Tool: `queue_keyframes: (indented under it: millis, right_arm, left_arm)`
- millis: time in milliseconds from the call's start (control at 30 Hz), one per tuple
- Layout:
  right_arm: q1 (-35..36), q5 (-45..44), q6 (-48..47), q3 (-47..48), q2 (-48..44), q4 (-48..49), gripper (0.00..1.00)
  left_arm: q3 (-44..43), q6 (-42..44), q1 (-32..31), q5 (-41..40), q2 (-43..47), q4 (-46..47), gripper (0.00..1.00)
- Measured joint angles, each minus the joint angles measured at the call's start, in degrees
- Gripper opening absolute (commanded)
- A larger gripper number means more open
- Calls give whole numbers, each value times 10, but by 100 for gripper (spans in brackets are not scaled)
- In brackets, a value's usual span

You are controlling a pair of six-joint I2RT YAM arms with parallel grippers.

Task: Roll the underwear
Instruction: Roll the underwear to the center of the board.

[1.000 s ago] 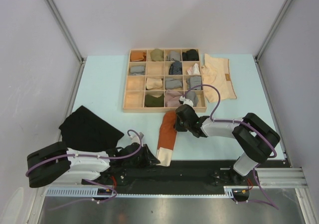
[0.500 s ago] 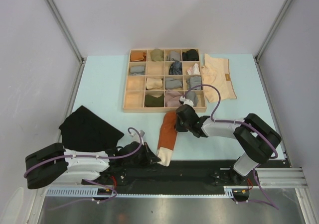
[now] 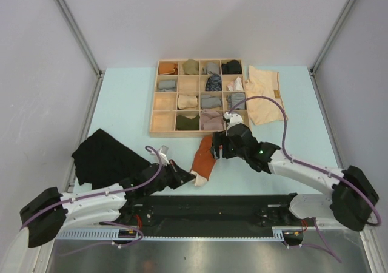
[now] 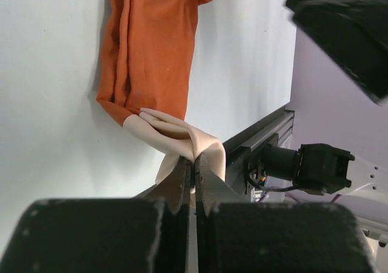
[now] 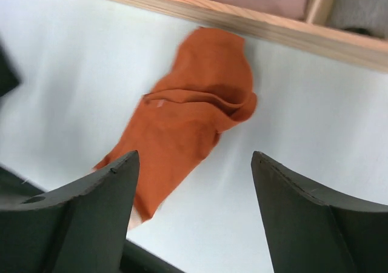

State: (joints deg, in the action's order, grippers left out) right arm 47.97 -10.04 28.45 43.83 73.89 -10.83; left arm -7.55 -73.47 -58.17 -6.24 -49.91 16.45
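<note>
Pale blue table [image 3: 121, 103], wooden tray [image 3: 176, 133] at far side. Rust-orange underwear [image 3: 204, 159] lies centre, just near of tray. Left gripper [image 4: 193, 164] pinches its cream near edge; right gripper [image 5: 194, 161] hovers wide above far end. Risk: thin pinch slips, or unheld far end drags, roll loosens.

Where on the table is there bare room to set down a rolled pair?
Widest bare patch: left of the wooden tray, beyond the black underwear. A smaller one lies between the cream underwear and the right arm. Crowded: the near centre, where the left gripper pinches the orange underwear and the right gripper hangs open over it.
</note>
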Motion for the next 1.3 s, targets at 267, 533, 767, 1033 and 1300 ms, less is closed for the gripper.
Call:
queue_keyframes:
  millis: [267, 533, 767, 1033, 1300]
  right_arm:
    - [110, 33, -82, -75, -108, 43, 88]
    - [268, -24, -115, -81, -78, 83, 94]
    - [375, -157, -128, -73, -22, 117, 94]
    - [469, -331, -129, 19, 111, 93, 93]
    - [497, -429, -124, 54, 185, 51, 89]
  left_arm:
    - [0, -2, 8, 52, 22, -14, 0]
    - [17, -17, 15, 71, 114, -53, 0]
    - [40, -30, 20, 78, 146, -80, 0]
    - [40, -35, 21, 80, 155, -82, 0]
    - [40, -41, 23, 81, 172, -86, 0]
